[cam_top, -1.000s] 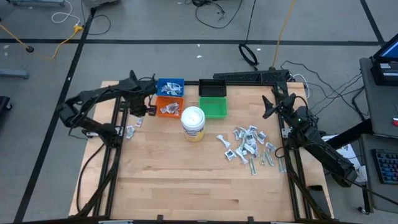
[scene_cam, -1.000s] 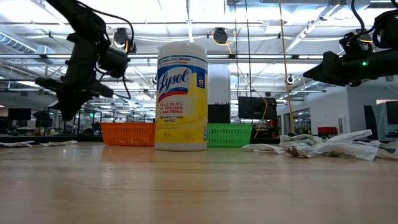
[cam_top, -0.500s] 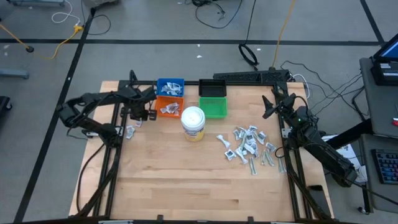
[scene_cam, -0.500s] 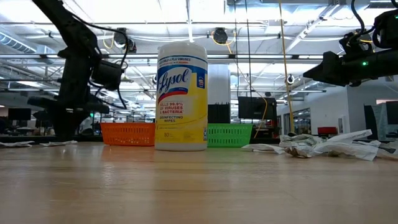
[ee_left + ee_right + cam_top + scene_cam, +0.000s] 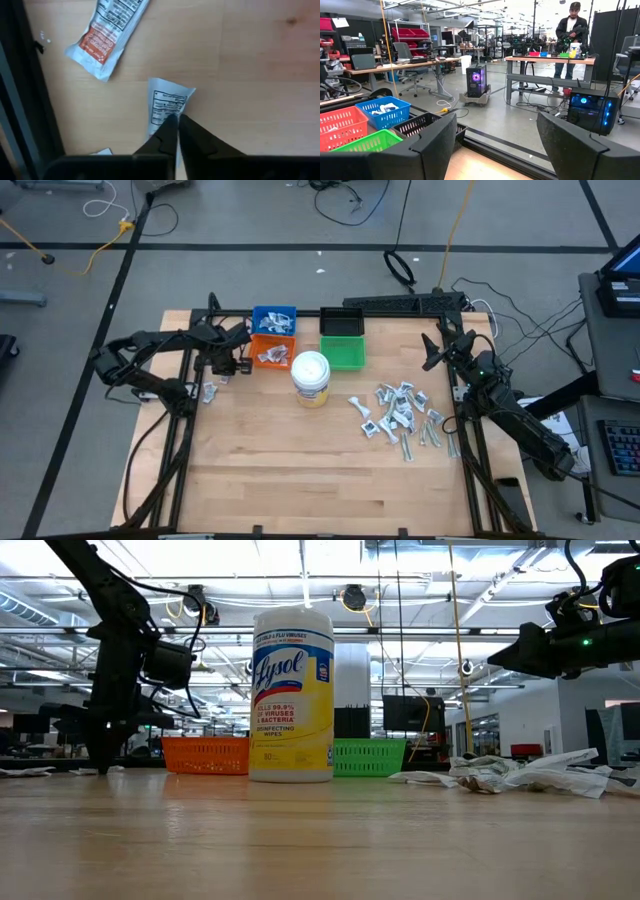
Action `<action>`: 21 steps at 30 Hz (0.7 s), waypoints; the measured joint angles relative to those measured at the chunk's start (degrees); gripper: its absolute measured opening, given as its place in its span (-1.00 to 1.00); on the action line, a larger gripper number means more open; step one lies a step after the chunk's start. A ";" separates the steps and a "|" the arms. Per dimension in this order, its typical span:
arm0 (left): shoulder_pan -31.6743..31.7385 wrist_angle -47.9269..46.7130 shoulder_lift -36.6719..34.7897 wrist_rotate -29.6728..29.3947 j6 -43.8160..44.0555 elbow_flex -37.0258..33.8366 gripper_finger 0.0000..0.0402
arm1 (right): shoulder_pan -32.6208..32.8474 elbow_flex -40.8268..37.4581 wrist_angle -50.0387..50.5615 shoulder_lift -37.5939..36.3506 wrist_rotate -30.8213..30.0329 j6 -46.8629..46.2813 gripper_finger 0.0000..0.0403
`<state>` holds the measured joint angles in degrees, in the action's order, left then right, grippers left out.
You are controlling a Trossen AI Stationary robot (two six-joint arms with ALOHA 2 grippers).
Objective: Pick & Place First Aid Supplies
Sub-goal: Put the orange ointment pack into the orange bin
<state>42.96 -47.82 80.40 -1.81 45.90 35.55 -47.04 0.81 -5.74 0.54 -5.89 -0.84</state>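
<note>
Left gripper (image 5: 174,120) pinched on a small packet at the table's left edge

The packet (image 5: 167,107) lies flat on the wood directly under the closed fingertips, long axis in line with the fingers; a second, orange-marked strip (image 5: 107,37) lies just beside. The main pile of supplies (image 5: 400,412) lies nearer the right gripper (image 5: 436,350), which hangs wide open. The jar (image 5: 291,695) label reads "Lysol".

The left gripper (image 5: 173,131) has come down left of the orange bin (image 5: 271,351) to the surface (image 5: 300,470) at its left edge, and its fingers have closed onto a small white packet (image 5: 167,102) lying there.
</note>
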 joint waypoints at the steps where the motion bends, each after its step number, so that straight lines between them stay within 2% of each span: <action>1: 0.00 0.21 0.02 -0.09 -0.14 0.00 -0.96 | 0.00 0.00 0.00 0.01 0.00 0.00 0.34; 6: 0.04 -0.26 0.04 0.43 -0.76 0.30 -0.98 | -0.01 0.00 0.00 0.01 0.00 0.00 0.35; 21: 0.90 -16.10 -1.29 1.29 -2.86 9.62 -0.99 | 0.01 0.00 0.00 -0.01 0.00 0.01 0.34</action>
<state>43.86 -63.92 79.11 -0.51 43.04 45.17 -47.03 0.81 -5.74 0.54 -5.89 -0.83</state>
